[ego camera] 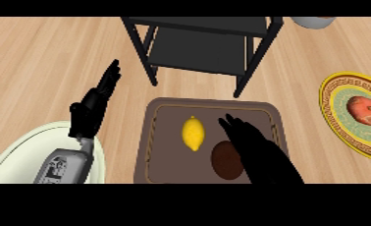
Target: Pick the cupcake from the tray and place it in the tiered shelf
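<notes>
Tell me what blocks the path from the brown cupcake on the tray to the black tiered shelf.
Nothing visible does. The brown round cupcake lies on the brown rectangular tray beside the right hand; the yellow lemon lies to its left, off the line to the black tiered metal shelf beyond the tray.

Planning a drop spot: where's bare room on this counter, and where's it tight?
Free: bare counter left of the tiered shelf, above the left hand; also the strip between shelf and yellow plate. Crowded: the tray, holding lemon, cupcake and right hand.
</notes>
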